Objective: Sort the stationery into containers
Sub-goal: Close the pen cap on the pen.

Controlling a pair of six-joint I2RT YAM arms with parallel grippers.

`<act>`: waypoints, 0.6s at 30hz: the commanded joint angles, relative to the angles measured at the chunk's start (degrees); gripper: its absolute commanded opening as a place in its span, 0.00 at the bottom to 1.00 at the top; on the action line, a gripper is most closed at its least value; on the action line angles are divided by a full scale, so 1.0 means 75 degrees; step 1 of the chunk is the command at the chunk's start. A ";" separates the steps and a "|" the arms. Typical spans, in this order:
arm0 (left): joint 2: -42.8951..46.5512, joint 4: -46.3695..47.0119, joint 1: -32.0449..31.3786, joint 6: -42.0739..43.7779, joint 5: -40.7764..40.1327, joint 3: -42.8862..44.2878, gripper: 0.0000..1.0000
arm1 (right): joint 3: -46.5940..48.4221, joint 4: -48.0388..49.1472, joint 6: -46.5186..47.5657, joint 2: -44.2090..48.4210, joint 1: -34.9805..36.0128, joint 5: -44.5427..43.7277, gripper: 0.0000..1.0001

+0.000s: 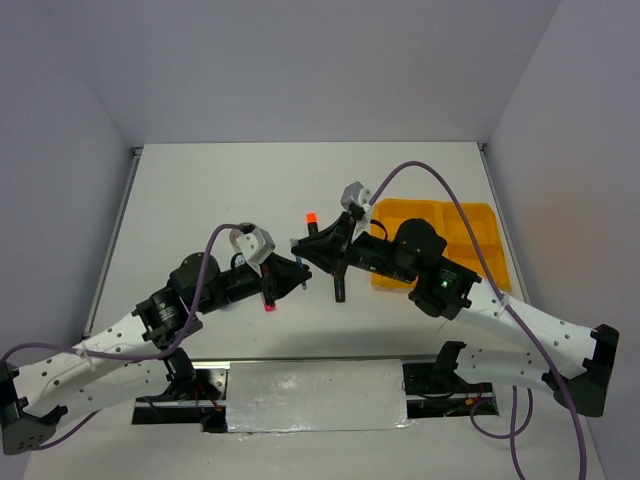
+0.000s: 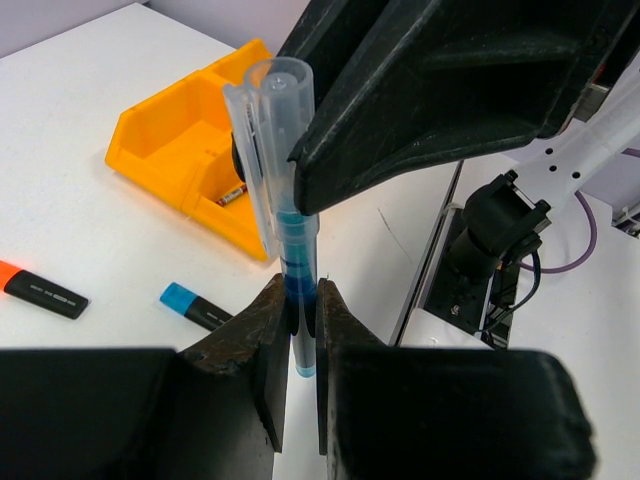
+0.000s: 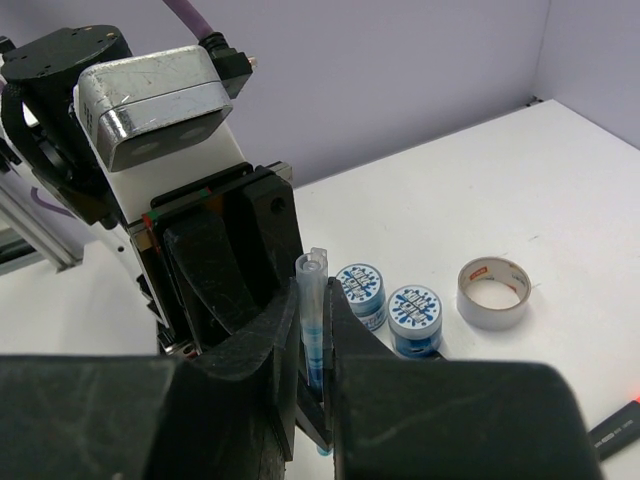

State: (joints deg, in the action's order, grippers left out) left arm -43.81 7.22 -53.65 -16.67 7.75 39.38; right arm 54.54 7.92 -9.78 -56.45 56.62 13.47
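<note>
A thin blue pen (image 2: 293, 262) with a clear cap (image 3: 312, 290) stands upright above the table, held from both sides. My left gripper (image 2: 302, 302) is shut on its lower blue barrel. Facing it, my right gripper (image 3: 317, 318) is shut on the clear cap end. In the top view the two grippers meet nose to nose, left gripper (image 1: 297, 272) and right gripper (image 1: 305, 247), left of the yellow-orange tray (image 1: 470, 235). Two blue-white tubs (image 3: 361, 291) (image 3: 415, 319) and a grey tape ring (image 3: 492, 293) sit on the table beyond the pen.
An orange-capped highlighter (image 2: 40, 290) and a blue-capped highlighter (image 2: 196, 306) lie on the white table near the tray (image 2: 180, 140). The orange cap (image 1: 311, 217) also shows from above. A pink-tipped marker (image 1: 269, 300) lies below the left gripper.
</note>
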 commanded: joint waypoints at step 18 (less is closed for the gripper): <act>0.0286 -0.0213 0.0016 -0.0227 -0.0247 0.0702 0.00 | -0.1318 0.0807 0.0343 0.0401 0.0021 0.0265 0.00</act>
State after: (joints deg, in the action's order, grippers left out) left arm -44.27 2.98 -53.63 -16.82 7.70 40.18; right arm 47.94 13.02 -8.27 -53.84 56.60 13.21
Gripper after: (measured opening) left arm 0.228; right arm 0.133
